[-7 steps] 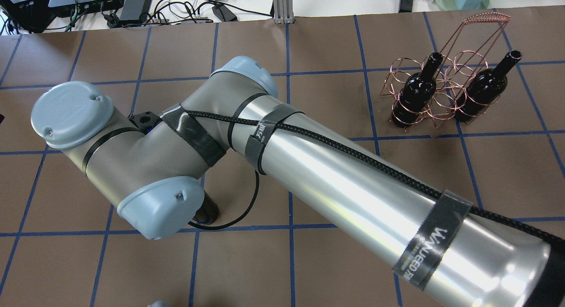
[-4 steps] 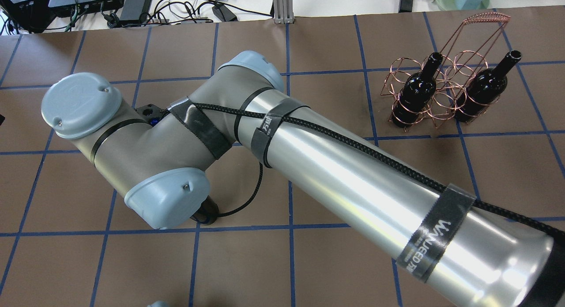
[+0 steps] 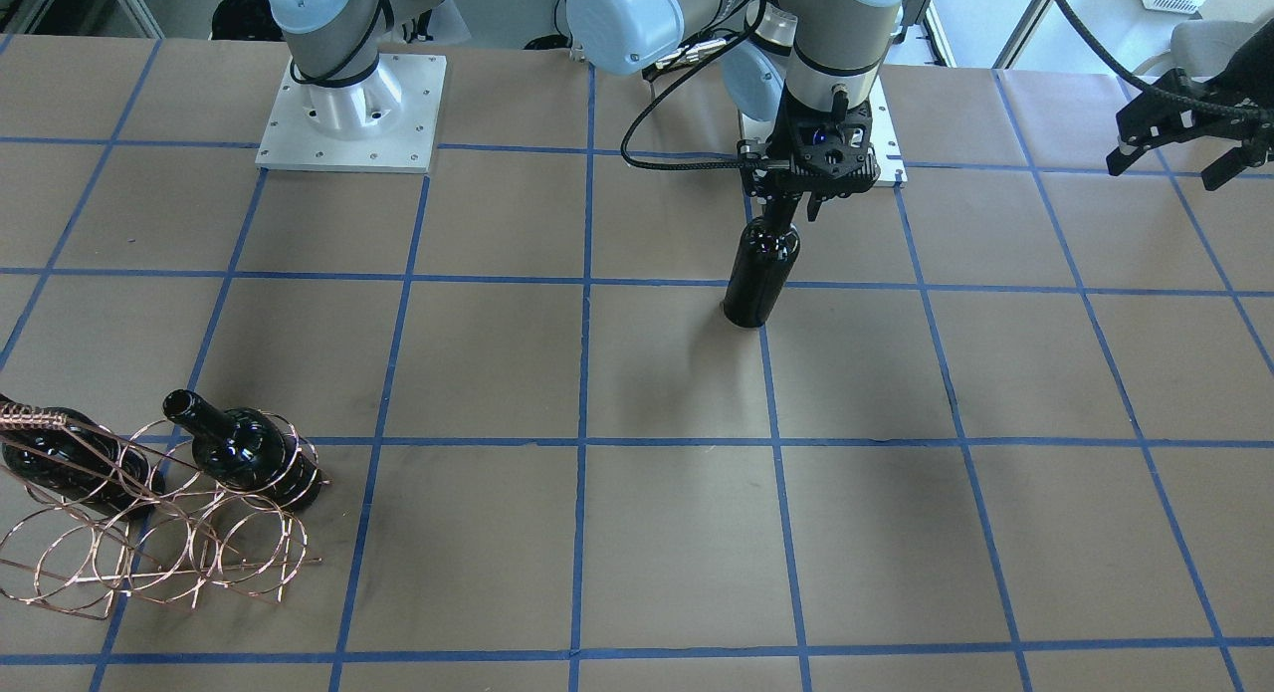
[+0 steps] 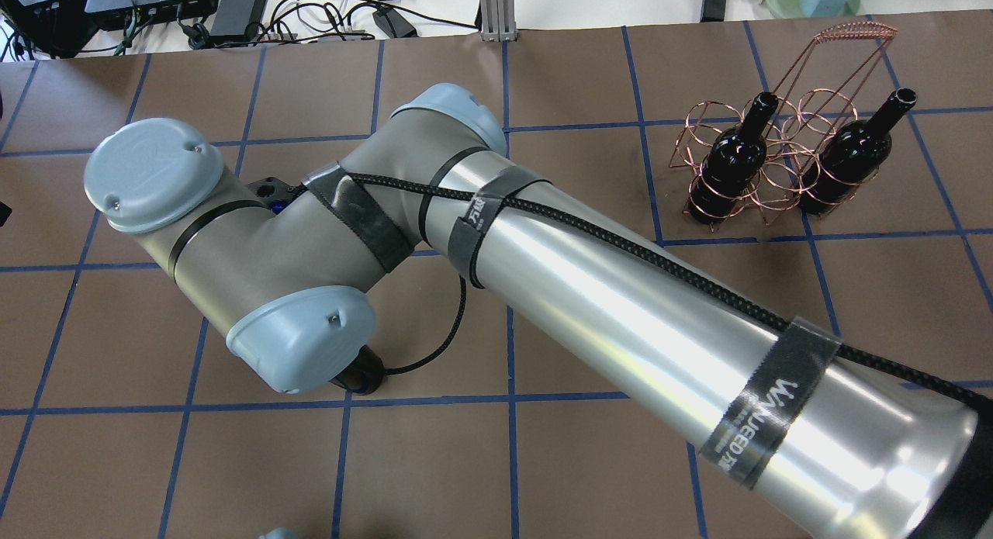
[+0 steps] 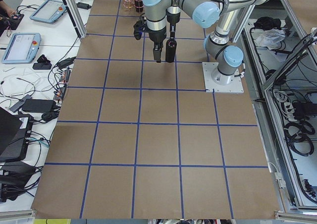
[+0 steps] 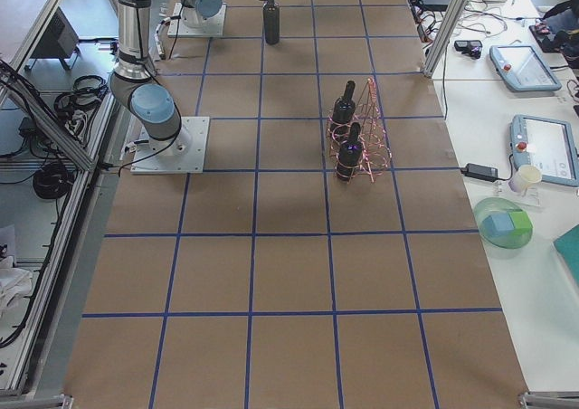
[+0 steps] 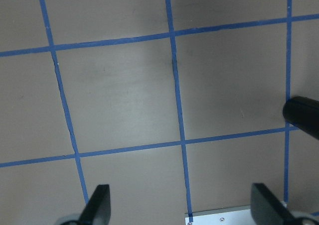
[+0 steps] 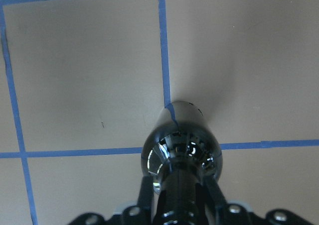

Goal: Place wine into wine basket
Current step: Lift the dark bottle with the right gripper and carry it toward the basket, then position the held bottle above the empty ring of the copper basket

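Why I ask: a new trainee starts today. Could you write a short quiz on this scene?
1. True or false: the left gripper is open and holds nothing.
2. How many bottles already stand in the wine basket? A) none B) one C) two
3. Fill in: the right gripper grips the wine bottle by its ____.

Key: 1 true. 2 C: one bottle, another bottle. 3 neck.
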Tool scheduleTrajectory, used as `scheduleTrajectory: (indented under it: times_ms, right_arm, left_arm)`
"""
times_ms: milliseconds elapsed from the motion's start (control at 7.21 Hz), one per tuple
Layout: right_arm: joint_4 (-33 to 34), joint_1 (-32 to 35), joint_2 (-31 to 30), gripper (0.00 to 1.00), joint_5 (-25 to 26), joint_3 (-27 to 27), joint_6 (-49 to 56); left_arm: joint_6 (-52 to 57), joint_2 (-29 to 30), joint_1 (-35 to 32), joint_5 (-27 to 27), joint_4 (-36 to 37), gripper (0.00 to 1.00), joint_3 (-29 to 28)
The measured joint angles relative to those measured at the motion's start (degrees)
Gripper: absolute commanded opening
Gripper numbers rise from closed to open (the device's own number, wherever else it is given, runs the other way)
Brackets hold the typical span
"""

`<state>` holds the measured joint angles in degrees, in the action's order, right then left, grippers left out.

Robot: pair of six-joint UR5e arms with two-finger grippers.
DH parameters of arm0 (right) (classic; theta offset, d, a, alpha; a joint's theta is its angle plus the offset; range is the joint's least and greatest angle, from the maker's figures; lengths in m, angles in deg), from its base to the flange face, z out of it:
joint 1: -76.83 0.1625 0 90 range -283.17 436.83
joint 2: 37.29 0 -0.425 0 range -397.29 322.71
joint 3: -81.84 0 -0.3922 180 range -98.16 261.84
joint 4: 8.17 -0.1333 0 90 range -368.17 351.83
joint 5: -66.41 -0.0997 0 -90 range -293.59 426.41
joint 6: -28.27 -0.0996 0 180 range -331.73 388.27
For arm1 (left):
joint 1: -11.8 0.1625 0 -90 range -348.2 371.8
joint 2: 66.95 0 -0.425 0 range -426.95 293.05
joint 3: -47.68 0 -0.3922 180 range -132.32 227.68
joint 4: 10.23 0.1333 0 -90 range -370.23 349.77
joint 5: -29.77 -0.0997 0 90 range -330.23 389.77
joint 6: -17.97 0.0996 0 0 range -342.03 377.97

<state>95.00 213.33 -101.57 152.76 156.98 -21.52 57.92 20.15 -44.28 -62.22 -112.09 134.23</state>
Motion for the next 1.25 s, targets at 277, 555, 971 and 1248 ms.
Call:
scheduleTrajectory:
  times_ms: [277,555,971,1248]
  right_arm:
    - [-0.10,0.00,-0.03,0.00,-0.15,0.01,-0.10]
    - [-0.54,-0.75,-0.76,0.00,0.57,-0.04,0.37]
    - [-8.61,-8.16,-9.23,0.00,1.24,-0.08,9.28]
    - [-13.71,-16.03,-14.39,0.00,3.60,-0.03,19.75]
  left_arm:
    - [-0.03,0.00,0.00,0.03,0.00,1.00,0.02]
    - [-0.05,0.00,0.00,0.04,0.00,1.00,0.03]
    - [-1.55,-0.34,-1.34,3.29,0.04,1.00,-0.06]
    - [-8.01,-0.92,-5.90,5.66,0.02,1.00,-0.24]
